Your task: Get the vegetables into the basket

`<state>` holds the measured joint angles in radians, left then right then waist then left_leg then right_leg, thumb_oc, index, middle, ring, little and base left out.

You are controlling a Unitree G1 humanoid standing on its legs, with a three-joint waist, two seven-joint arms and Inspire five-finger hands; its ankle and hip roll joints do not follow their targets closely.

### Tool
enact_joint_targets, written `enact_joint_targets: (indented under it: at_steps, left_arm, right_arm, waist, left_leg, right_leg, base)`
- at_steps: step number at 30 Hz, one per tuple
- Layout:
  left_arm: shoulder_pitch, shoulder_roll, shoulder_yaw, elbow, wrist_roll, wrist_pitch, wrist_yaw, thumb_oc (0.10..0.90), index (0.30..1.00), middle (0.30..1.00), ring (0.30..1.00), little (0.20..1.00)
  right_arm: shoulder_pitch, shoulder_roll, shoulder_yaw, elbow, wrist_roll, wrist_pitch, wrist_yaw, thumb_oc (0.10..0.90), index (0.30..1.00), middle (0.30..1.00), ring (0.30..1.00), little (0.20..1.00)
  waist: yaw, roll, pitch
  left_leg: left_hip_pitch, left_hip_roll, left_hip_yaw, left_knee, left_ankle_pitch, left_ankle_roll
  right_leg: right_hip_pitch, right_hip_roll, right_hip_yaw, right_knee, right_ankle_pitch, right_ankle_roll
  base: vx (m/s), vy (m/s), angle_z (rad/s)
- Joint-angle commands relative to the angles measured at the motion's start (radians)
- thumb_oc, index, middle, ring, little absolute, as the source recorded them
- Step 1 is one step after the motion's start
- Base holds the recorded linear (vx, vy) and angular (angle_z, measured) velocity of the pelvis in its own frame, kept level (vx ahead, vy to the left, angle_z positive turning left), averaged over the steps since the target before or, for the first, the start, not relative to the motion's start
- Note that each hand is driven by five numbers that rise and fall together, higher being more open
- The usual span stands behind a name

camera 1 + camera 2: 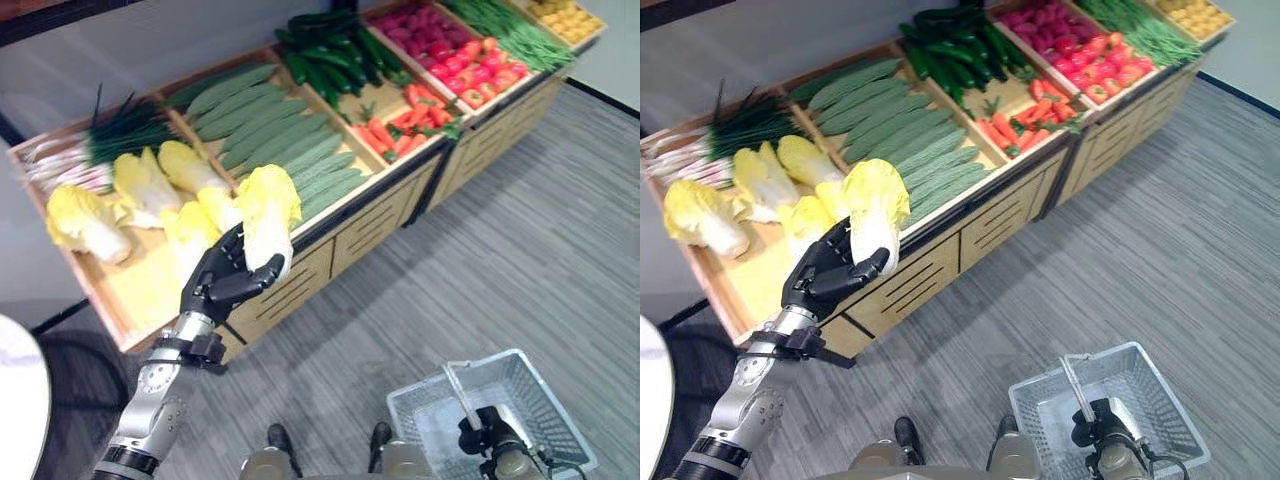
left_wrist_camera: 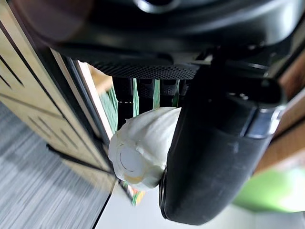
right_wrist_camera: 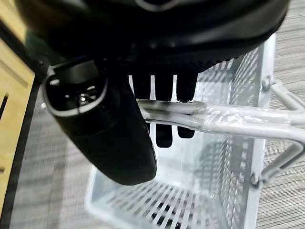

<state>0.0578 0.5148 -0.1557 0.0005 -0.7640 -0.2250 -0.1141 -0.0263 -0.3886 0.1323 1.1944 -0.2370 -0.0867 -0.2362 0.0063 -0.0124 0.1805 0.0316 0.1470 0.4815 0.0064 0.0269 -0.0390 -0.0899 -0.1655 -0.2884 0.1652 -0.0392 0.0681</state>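
Nearest to us, low on the right, the right hand (image 3: pixel 143 124) has its fingers hooked round the handle (image 3: pixel 228 121) of the plastic basket (image 1: pixel 540 400), which hangs just above the grey floor (image 1: pixel 480 250) with nothing in it that we can see. Up on the left, the left hand (image 1: pixel 222 278) is clamped on a cabbage (image 1: pixel 268 215), thumb on one side and fingers on the other, with the pale stem end (image 2: pixel 131 162) poking out past the palm (a firm hold, by the look of it). It sits clear of the wooden stand (image 1: pixel 300 280), just over the near edge. Behind it lie more cabbages (image 1: pixel 85 222), then cucumbers (image 1: pixel 275 135), and further right carrots (image 1: pixel 400 125) and tomatoes (image 1: pixel 485 70). Our job now, we reckon, is to swing that cabbage right and down, well over the basket's rim, keeping the basket level, and only then loosen the fingers.
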Motion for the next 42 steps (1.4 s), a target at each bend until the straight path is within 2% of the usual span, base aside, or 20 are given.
enact_joint_targets:
  at_steps: [1, 3, 10, 11, 12, 13, 14, 15, 17, 18, 19, 20, 21, 22, 24, 25, 29, 32, 35, 42]
  left_arm:
    - [-0.037, 0.02, 0.046, -0.151, 0.005, -0.089, -0.03, 0.4, 0.3, 0.3, 0.3, 0.3]
    - [-0.041, 0.01, 0.034, -0.153, -0.001, -0.082, -0.029, 0.4, 0.3, 0.3, 0.3, 0.3]
    - [-0.064, -0.014, -0.002, -0.141, -0.013, -0.073, -0.028, 0.4, 0.3, 0.3, 0.3, 0.3]
    - [-0.086, -0.022, -0.021, -0.13, -0.018, -0.068, -0.028, 0.4, 0.3, 0.3, 0.3, 0.3]
    - [-0.087, -0.023, -0.022, -0.129, -0.018, -0.068, -0.028, 0.4, 0.3, 0.3, 0.3, 0.3]
    - [-0.113, -0.029, -0.045, -0.115, -0.006, -0.068, -0.031, 0.4, 0.3, 0.3, 0.3, 0.3]
    - [-0.117, -0.031, -0.054, -0.118, -0.001, -0.071, -0.029, 0.4, 0.3, 0.3, 0.3, 0.3]
    - [-0.118, -0.031, -0.054, -0.118, -0.001, -0.071, -0.028, 0.4, 0.3, 0.3, 0.3, 0.3]
    - [-0.119, -0.042, -0.071, -0.115, 0.012, -0.079, -0.018, 0.4, 0.3, 0.3, 0.3, 0.3]
    - [-0.118, -0.039, -0.073, -0.115, 0.006, -0.092, -0.016, 0.4, 0.3, 0.3, 0.3, 0.3]
    - [-0.119, -0.039, -0.078, -0.115, 0.007, -0.1, -0.008, 0.4, 0.3, 0.3, 0.3, 0.3]
    - [-0.119, -0.039, -0.079, -0.115, 0.007, -0.1, -0.008, 0.4, 0.3, 0.3, 0.3, 0.3]
    - [-0.117, -0.039, -0.076, -0.117, 0.005, -0.103, -0.007, 0.4, 0.3, 0.3, 0.3, 0.3]
    - [-0.104, -0.027, -0.068, -0.139, -0.03, -0.105, -0.017, 0.4, 0.3, 0.3, 0.3, 0.3]
    - [-0.105, -0.025, -0.079, -0.143, -0.035, -0.108, -0.02, 0.4, 0.3, 0.3, 0.3, 0.3]
    - [-0.106, -0.017, -0.089, -0.147, -0.038, -0.108, -0.025, 0.4, 0.3, 0.3, 0.3, 0.3]
    - [-0.109, 0.003, -0.089, -0.137, -0.048, -0.112, -0.024, 0.4, 0.3, 0.3, 0.3, 0.3]
    - [-0.102, 0.022, -0.087, -0.128, -0.051, -0.109, -0.03, 0.4, 0.3, 0.3, 0.3, 0.3]
    - [-0.081, 0.042, -0.091, -0.132, -0.04, -0.103, -0.042, 0.4, 0.3, 0.3, 0.3, 0.3]
    - [-0.047, 0.076, -0.093, -0.163, -0.03, -0.084, -0.062, 0.4, 0.3, 0.3, 0.3, 0.3]
  right_arm:
    - [-0.02, -0.011, 0.034, 0.003, -0.007, -0.04, -0.031, 0.4, 0.3, 0.3, 0.3, 0.3]
    - [0.001, -0.015, 0.016, 0.001, 0.005, -0.039, -0.037, 0.4, 0.3, 0.3, 0.3, 0.3]
    - [0.042, -0.04, -0.018, -0.009, 0.024, -0.033, -0.052, 0.4, 0.3, 0.3, 0.3, 0.3]
    - [0.049, -0.052, -0.025, -0.01, 0.032, -0.033, -0.057, 0.4, 0.3, 0.3, 0.3, 0.3]
    - [0.05, -0.052, -0.027, -0.011, 0.032, -0.033, -0.057, 0.4, 0.3, 0.3, 0.3, 0.3]
    - [0.039, -0.076, -0.026, -0.003, 0.048, -0.035, -0.065, 0.4, 0.3, 0.3, 0.3, 0.3]
    - [0.028, -0.085, -0.021, 0.0, 0.045, -0.032, -0.068, 0.4, 0.3, 0.3, 0.3, 0.3]
    - [0.028, -0.085, -0.021, 0.0, 0.045, -0.032, -0.068, 0.4, 0.3, 0.3, 0.3, 0.3]
    - [0.015, -0.103, -0.01, -0.011, 0.05, -0.036, -0.072, 0.4, 0.3, 0.3, 0.3, 0.3]
    - [-0.002, -0.111, 0.006, -0.001, 0.046, -0.041, -0.078, 0.4, 0.3, 0.3, 0.3, 0.3]
    - [-0.006, -0.11, 0.011, -0.009, 0.043, -0.047, -0.083, 0.4, 0.3, 0.3, 0.3, 0.3]
    - [-0.005, -0.11, 0.011, -0.009, 0.043, -0.048, -0.083, 0.4, 0.3, 0.3, 0.3, 0.3]
    - [-0.006, -0.11, 0.014, -0.011, 0.043, -0.049, -0.083, 0.4, 0.3, 0.3, 0.3, 0.3]
    - [0.0, -0.099, 0.028, -0.027, 0.047, -0.059, -0.075, 0.4, 0.3, 0.3, 0.3, 0.3]
    - [0.012, -0.093, 0.031, -0.04, 0.038, -0.057, -0.073, 0.4, 0.3, 0.3, 0.3, 0.3]
    - [0.016, -0.082, 0.044, -0.042, 0.033, -0.057, -0.067, 0.4, 0.3, 0.3, 0.3, 0.3]
    - [0.003, -0.06, 0.054, -0.068, 0.026, -0.059, -0.066, 0.4, 0.3, 0.3, 0.3, 0.3]
    - [-0.022, -0.048, 0.062, -0.043, 0.017, -0.053, -0.069, 0.4, 0.3, 0.3, 0.3, 0.3]
    - [-0.052, -0.059, 0.034, 0.045, 0.026, -0.041, -0.079, 0.4, 0.3, 0.3, 0.3, 0.3]
    - [-0.081, -0.122, -0.002, 0.126, 0.036, -0.028, -0.084, 0.4, 0.3, 0.3, 0.3, 0.3]
  waist:
    - [-0.004, -0.076, -0.091]
    - [-0.025, -0.065, -0.092]
    - [-0.066, -0.036, -0.077]
    - [-0.077, -0.03, -0.065]
    - [-0.077, -0.028, -0.065]
    - [-0.067, -0.024, -0.038]
    - [-0.053, -0.022, -0.032]
    - [-0.054, -0.022, -0.035]
    - [-0.015, -0.026, -0.031]
    - [0.011, -0.024, -0.038]
    - [0.024, -0.019, -0.042]
    - [0.024, -0.019, -0.041]
    - [0.032, -0.015, -0.04]
    - [0.036, -0.013, -0.056]
    - [0.035, -0.02, -0.068]
    - [0.03, -0.033, -0.079]
    - [0.032, -0.053, -0.084]
    - [0.045, -0.058, -0.082]
    - [0.056, -0.062, -0.089]
    - [0.062, -0.06, -0.117]
  left_leg:
    - [-0.062, -0.032, -0.046, 0.12, -0.109, 0.003]
    - [-0.058, -0.007, -0.031, 0.11, -0.082, -0.018]
    - [-0.051, 0.039, -0.021, 0.097, -0.03, -0.061]
    - [-0.072, 0.063, -0.032, 0.13, -0.012, -0.082]
    - [-0.074, 0.066, -0.034, 0.134, -0.013, -0.084]
    - [-0.109, 0.085, -0.147, 0.22, 0.045, -0.101]
    - [-0.122, 0.06, -0.246, 0.22, 0.056, -0.1]
    - [-0.125, 0.058, -0.247, 0.218, 0.059, -0.1]
    - [-0.157, -0.053, -0.475, 0.135, 0.004, -0.076]
    - [-0.198, -0.084, -0.667, 0.064, 0.024, -0.072]
    - [-0.222, -0.101, -0.738, 0.034, 0.053, -0.078]
    - [-0.219, -0.101, -0.738, 0.031, 0.054, -0.078]
    - [-0.226, -0.121, -0.776, 0.019, 0.064, -0.079]
    - [-0.209, -0.136, -0.765, 0.016, 0.049, -0.065]
    - [-0.203, -0.143, -0.747, 0.019, 0.041, -0.053]
    - [-0.187, -0.157, -0.72, 0.021, 0.023, -0.033]
    - [-0.171, -0.169, -0.647, 0.04, -0.014, 0.002]
    - [-0.148, -0.163, -0.598, 0.026, -0.021, 0.017]
    - [-0.102, -0.157, -0.555, -0.01, -0.026, 0.027]
    - [-0.052, -0.144, -0.538, -0.041, -0.026, 0.016]
  right_leg:
    - [0.105, -0.097, -0.044, -0.092, 0.068, 0.123]
    - [0.113, -0.066, -0.03, -0.13, 0.049, 0.108]
    - [0.111, -0.015, 0.001, -0.143, 0.021, 0.077]
    - [0.111, 0.003, 0.013, -0.142, 0.008, 0.059]
    - [0.111, 0.005, 0.012, -0.142, 0.008, 0.058]
    - [0.103, 0.047, 0.061, -0.153, 0.014, 0.019]
    - [0.1, 0.05, 0.081, -0.151, 0.014, 0.017]
    - [0.097, 0.05, 0.08, -0.151, 0.016, 0.017]
    - [0.085, 0.046, 0.139, -0.147, 0.017, 0.024]
    - [0.076, 0.063, 0.221, -0.144, 0.014, 0.034]
    - [0.075, 0.073, 0.248, -0.142, 0.013, 0.039]
    - [0.075, 0.072, 0.248, -0.14, 0.011, 0.038]
    - [0.078, 0.078, 0.269, -0.136, 0.008, 0.039]
    - [0.082, 0.075, 0.32, -0.123, -0.008, 0.052]
    - [0.084, 0.058, 0.323, -0.122, -0.012, 0.061]
    - [0.077, 0.037, 0.349, -0.113, -0.002, 0.075]
    - [0.046, 0.005, 0.396, -0.103, 0.036, 0.111]
    - [0.017, -0.004, 0.371, -0.079, 0.072, 0.127]
    - [0.014, -0.024, 0.264, -0.081, 0.117, 0.129]
    - [0.07, -0.019, 0.243, -0.187, 0.115, 0.119]
  base:
    - [0.0, -0.226, -0.17]
    - [0.0, -0.21, -0.21]
    - [0.0, -0.173, -0.28]
    - [-0.01, -0.198, -0.28]
    - [-0.05, -0.368, -0.09]
    - [-0.03, -0.241, -0.13]
    - [-0.03, -0.235, -0.29]
    - [0.03, -0.013, -0.68]
    - [0.12, -0.009, -1.02]
    - [0.23, 0.028, -1.04]
    - [0.19, 0.036, -1.19]
    - [0.11, 0.057, -1.1]
    - [0.16, 0.196, -1.48]
    - [0.16, 0.199, -1.24]
    - [0.17, 0.262, -1.43]
    - [0.18, 0.338, -1.03]
    - [0.06, 0.232, -0.44]
    - [0.01, 0.121, -0.63]
    - [0.04, 0.085, -0.65]
    - [0.06, -0.024, -0.19]
